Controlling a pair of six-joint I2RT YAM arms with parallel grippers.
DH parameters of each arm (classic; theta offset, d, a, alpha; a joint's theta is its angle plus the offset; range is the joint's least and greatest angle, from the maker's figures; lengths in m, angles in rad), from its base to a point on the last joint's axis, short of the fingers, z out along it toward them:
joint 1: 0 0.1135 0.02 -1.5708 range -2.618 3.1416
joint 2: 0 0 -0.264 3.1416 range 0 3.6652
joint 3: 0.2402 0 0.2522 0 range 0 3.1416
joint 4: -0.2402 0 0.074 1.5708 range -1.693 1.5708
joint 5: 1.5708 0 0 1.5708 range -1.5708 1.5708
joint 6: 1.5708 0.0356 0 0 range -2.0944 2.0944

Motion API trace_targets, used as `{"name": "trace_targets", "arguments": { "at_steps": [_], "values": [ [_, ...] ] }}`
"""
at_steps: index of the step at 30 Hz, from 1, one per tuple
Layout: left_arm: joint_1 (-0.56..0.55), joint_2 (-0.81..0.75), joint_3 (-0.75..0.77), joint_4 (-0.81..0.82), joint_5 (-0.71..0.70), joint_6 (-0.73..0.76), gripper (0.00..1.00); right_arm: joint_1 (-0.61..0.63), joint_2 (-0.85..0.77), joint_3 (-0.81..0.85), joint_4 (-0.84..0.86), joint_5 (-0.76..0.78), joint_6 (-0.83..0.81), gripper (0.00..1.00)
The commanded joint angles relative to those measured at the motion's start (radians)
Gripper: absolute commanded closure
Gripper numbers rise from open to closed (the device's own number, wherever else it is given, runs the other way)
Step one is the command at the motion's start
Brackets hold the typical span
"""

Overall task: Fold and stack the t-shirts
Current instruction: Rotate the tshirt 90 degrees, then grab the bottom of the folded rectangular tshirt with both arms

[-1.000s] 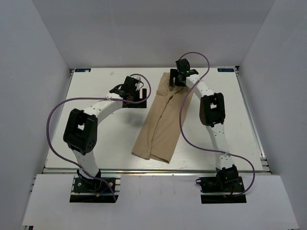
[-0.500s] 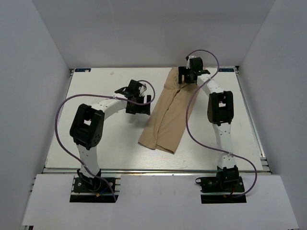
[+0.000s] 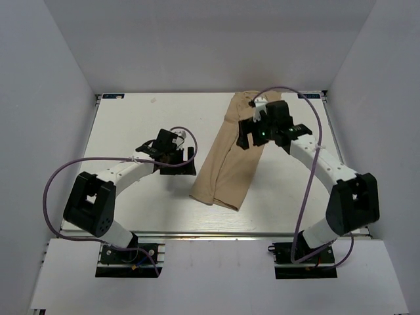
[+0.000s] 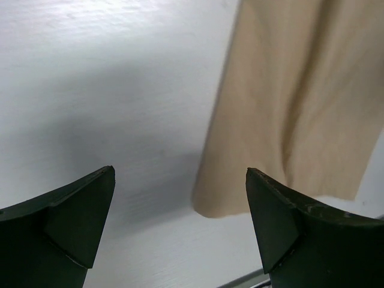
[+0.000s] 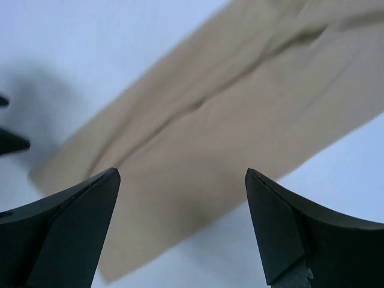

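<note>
Top external: we see bare table (image 3: 131, 125) left of the t-shirt (image 3: 226, 161), long axis running far edge to near-left. Both left gripper (image 4: 180, 173) and right gripper (image 5: 182, 174) gape, empty.

White table (image 3: 131, 118) bearing one tan t-shirt (image 3: 230, 157), a long folded strip slanting from the far edge, right of centre, toward the near edge.

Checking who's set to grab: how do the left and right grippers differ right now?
The left gripper is over bare table beside the t-shirt; the right gripper is over the t-shirt itself. The left gripper sits by its near end, the right gripper toward its far end. Both are open and empty.
</note>
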Motion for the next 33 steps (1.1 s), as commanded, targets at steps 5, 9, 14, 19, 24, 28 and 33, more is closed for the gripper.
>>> {"name": "trace_targets", "arguments": {
  "at_steps": [5,9,14,19,24,28,33],
  "values": [
    [-0.049,-0.102,-0.138,0.125,0.224,0.062,0.0,0.081,-0.175,-0.365,-0.14,-0.257,0.181,0.1],
    [-0.082,-0.077,-0.15,0.125,0.209,0.062,0.0,0.123,-0.221,-0.474,-0.137,-0.331,0.254,0.1],
    [-0.102,-0.04,-0.16,0.127,0.172,0.062,0.03,0.182,-0.177,-0.531,-0.071,-0.365,0.309,0.1],
    [-0.122,-0.021,-0.178,0.127,0.137,0.042,0.17,0.222,-0.14,-0.548,-0.071,-0.257,0.381,0.15],
    [-0.144,-0.012,-0.199,0.137,0.149,0.033,0.25,0.244,-0.103,-0.564,-0.056,-0.166,0.455,0.23],
    [-0.174,-0.001,-0.209,0.15,0.174,0.015,0.48,0.256,-0.088,-0.577,-0.034,-0.144,0.491,0.32],
    [-0.196,0.029,-0.199,0.15,0.165,0.015,0.62,0.265,-0.048,-0.569,0.0,-0.14,0.534,0.46]
  ]
}}
